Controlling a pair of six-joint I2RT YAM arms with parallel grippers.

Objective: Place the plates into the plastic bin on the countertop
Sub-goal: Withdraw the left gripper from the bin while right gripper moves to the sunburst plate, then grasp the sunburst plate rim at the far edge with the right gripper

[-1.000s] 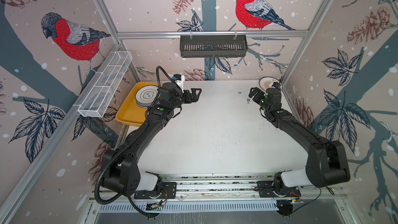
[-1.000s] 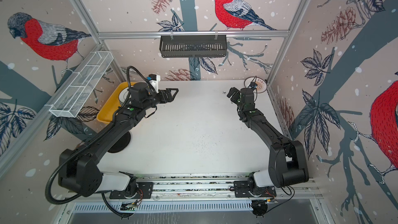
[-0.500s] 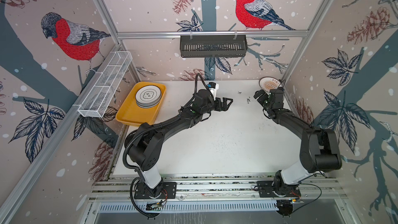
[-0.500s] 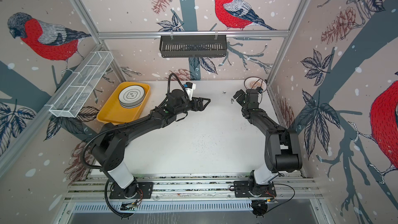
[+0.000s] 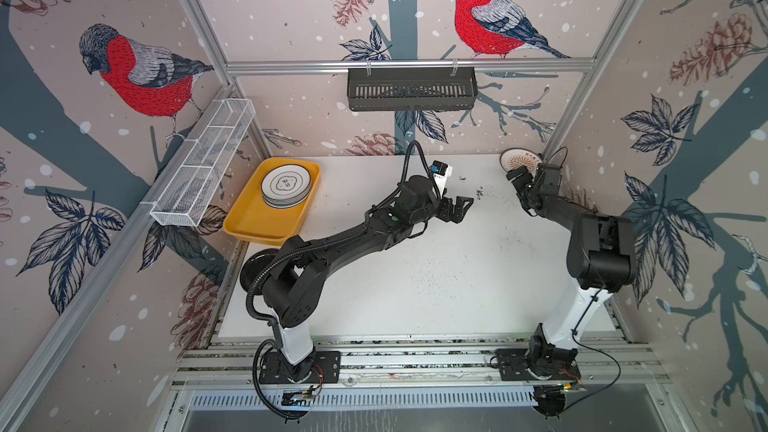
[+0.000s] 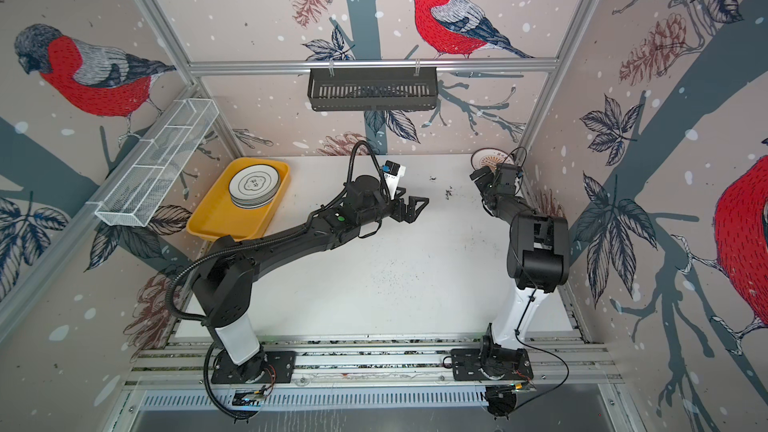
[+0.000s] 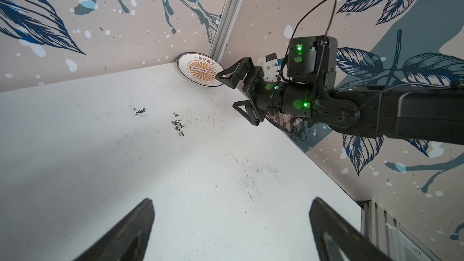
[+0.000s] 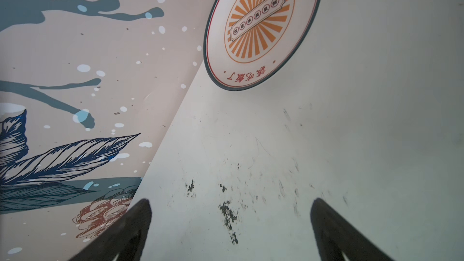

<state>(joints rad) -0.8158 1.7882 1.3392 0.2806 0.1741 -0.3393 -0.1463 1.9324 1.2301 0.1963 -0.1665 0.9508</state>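
Poised near the sunburst plate [image 8: 261, 31] in the far right corner of the surface [image 5: 415, 276]: right pincer [image 7: 226, 91] spread wide, empty. Left pincer [image 5: 464, 210] apart too, mid-surface. More plates [image 5: 286, 182] stacked in the plastic bin [image 5: 257, 222]. Pickup step, seemingly; next, straddling the rim and closing.

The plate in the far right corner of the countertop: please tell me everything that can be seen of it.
The plate is round, white and glossy like ceramic, with a thin dark rim, red characters and an orange sunburst centre crossed by a lettered band. It lies face up on the countertop, pushed into the corner, its edge seemingly against the wall. The right gripper, fingers open, is near but not touching it.
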